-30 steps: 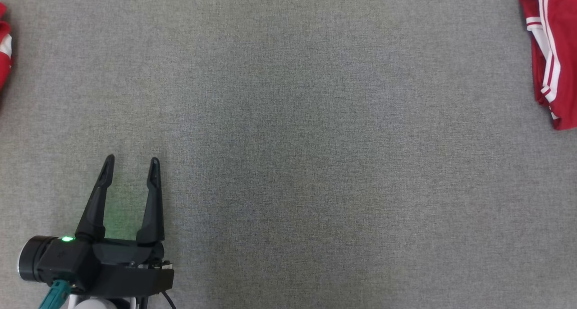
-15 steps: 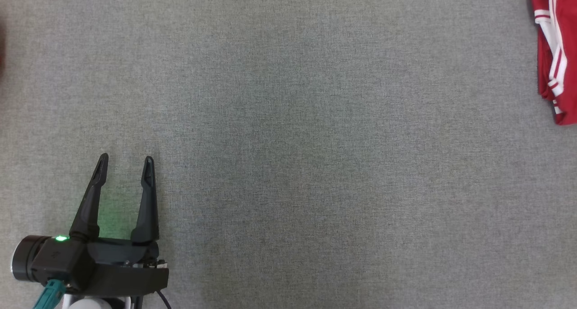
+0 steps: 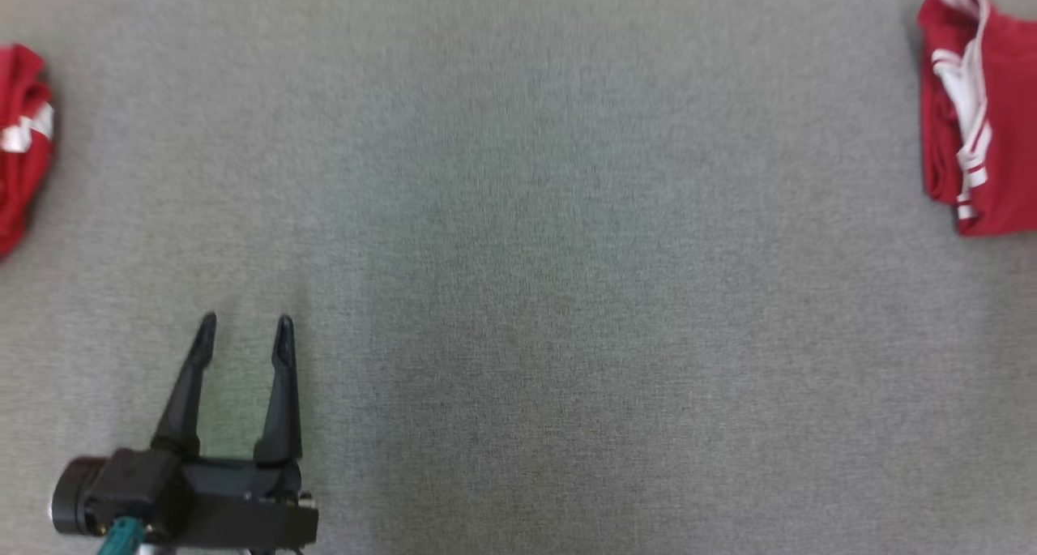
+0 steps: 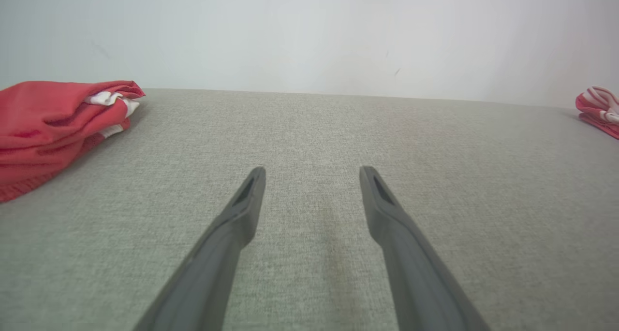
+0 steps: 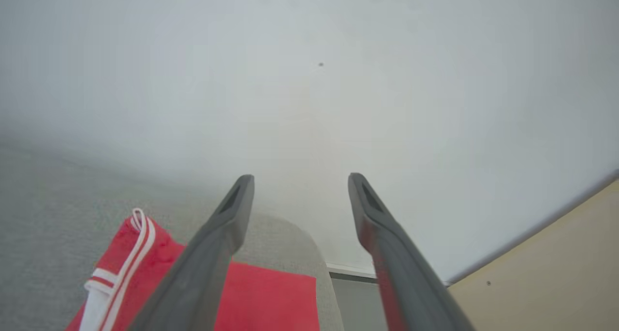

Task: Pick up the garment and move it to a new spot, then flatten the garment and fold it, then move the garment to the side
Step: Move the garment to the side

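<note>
Fingers spread and empty on both sides: left gripper [image 3: 245, 322] low over the grey surface [image 3: 527, 255], right gripper [image 5: 300, 178] above the folded red garment [image 3: 1004, 134] at the far right edge, and a red bundle [image 3: 20, 158] lies far left.

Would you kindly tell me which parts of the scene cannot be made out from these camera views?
- Right red garment: cut off by the head view's right edge. In the right wrist view it is partly behind a finger of the right gripper.
- Left red garment: cut off by the left edge in the head and left wrist views.
- White stripes: blurred in the head view, so their count is unclear.
</note>
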### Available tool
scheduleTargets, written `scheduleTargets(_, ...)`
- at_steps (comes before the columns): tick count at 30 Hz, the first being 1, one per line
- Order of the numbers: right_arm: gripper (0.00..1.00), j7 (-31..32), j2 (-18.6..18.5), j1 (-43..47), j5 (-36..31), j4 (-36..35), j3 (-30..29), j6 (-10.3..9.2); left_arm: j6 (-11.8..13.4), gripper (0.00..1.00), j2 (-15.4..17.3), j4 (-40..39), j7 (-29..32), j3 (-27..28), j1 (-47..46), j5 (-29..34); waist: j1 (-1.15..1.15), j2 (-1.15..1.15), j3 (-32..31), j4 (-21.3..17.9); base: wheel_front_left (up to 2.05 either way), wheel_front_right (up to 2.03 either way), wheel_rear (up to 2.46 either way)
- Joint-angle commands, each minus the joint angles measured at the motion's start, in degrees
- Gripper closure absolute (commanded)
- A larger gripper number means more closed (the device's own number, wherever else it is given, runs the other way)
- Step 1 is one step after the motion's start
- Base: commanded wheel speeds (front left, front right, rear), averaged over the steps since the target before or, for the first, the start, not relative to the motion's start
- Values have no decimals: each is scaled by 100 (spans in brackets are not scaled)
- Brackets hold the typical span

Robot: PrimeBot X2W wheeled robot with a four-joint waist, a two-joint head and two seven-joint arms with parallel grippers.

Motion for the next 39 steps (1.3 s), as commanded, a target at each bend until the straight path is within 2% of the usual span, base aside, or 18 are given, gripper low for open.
scheduleTargets(1, 0, -259, 251, 111, 87, -108, 53, -15, 7, 0, -36, 82, -18, 44, 145, 22, 1, 0, -417, 14, 0, 0, 0)
scheduleTargets(4, 0, -728, 669, 241, 23, -260, 13, -15, 6, 0, -96, 182, -18, 125, 306, 84, 1, 0, -700, -31, 0, 0, 0)
scheduleTargets(9, 0, -1261, 1725, 850, -233, -535, -306, -15, 7, 0, -196, 330, -18, 227, 601, 175, 1, 0, -1170, -35, 0, 0, 0)
scheduleTargets(10, 0, -1261, 1725, 850, -233, -535, -306, -15, 7, 0, -196, 330, -18, 227, 601, 175, 1, 0, -1170, -35, 0, 0, 0)
scheduleTargets(16, 0, -1432, 2620, 2171, -537, -1180, -454, -15, 7, 0, -290, 482, -18, 179, 851, 304, 1, 0, -1638, 155, 0, 0, 0)
scheduleTargets(21, 0, -1428, 3245, 3447, -351, -2175, -349, -15, 7, 0, -341, 593, -18, 166, 1004, 363, 1, 0, -1961, 198, 0, 0, 0)
scheduleTargets(28, 0, -1430, 3572, 4733, -120, -2737, -102, -15, 7, 0, -372, 696, -18, 108, 1198, 454, 1, 0, -2268, 139, 0, 0, 0)
scheduleTargets(34, 0, -1431, 3746, 5374, 79, -2915, -285, -15, 7, 0, -382, 745, -18, 163, 1304, 486, 1, 0, -2436, 65, 0, 0, 0)
scheduleTargets(39, 0, -1430, 3779, 5671, 327, -2869, -207, -15, 12, 0, -384, 776, -18, 125, 1374, 492, 1, 0, -2501, 39, 0, 0, 0)
